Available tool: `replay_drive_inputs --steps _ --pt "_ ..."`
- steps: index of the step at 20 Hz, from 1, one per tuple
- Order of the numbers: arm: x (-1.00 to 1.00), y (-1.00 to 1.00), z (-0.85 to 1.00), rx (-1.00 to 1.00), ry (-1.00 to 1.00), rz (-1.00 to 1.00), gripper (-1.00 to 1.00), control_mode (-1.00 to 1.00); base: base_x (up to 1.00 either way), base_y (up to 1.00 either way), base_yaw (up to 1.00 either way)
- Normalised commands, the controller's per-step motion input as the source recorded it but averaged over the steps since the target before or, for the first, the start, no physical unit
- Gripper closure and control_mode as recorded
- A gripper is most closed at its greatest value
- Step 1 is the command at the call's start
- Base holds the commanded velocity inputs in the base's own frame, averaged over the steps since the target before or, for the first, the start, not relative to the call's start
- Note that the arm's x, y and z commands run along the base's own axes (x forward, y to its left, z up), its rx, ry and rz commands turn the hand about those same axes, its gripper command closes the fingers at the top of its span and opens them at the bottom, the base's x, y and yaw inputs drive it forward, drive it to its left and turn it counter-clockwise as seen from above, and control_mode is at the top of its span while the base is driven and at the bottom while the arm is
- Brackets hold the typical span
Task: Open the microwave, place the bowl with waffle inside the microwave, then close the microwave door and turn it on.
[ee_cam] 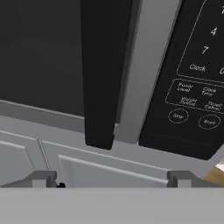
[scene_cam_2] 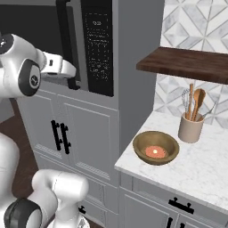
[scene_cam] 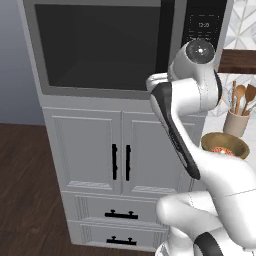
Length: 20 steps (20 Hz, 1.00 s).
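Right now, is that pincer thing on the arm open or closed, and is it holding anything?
Pincer: open and holding nothing, its fingertips spread wide just below the black handle of the microwave door.

"Clock", "Start" on keypad panel (ee_cam: 192, 83)

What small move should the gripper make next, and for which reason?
Probably rise and ease forward so the open gripper closes around the handle. The microwave door looks shut, the handle's lower end hangs just ahead between the fingertips, and the bowl waits on the counter.
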Motion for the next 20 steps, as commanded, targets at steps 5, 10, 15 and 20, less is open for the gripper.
replay_drive_inputs --steps 5,10,15,20 --pt "0.55 0.24 -0.15 -0.03 0.02 -0.04 -1.00 -1.00 0.00 0.00 0.00" --pt "0.47 0.06 -0.18 0.00 0.00 -0.10 -1.00 -1.00 0.00 0.00 0.00" --pt "0.45 0.00 -0.19 0.00 0.00 -0.12 -1.00 -1.00 0.00 0.00 0.00" --pt "0.43 -0.02 -0.17 -0.01 0.00 -0.13 -1.00 -1.00 0.00 0.00 0.00"
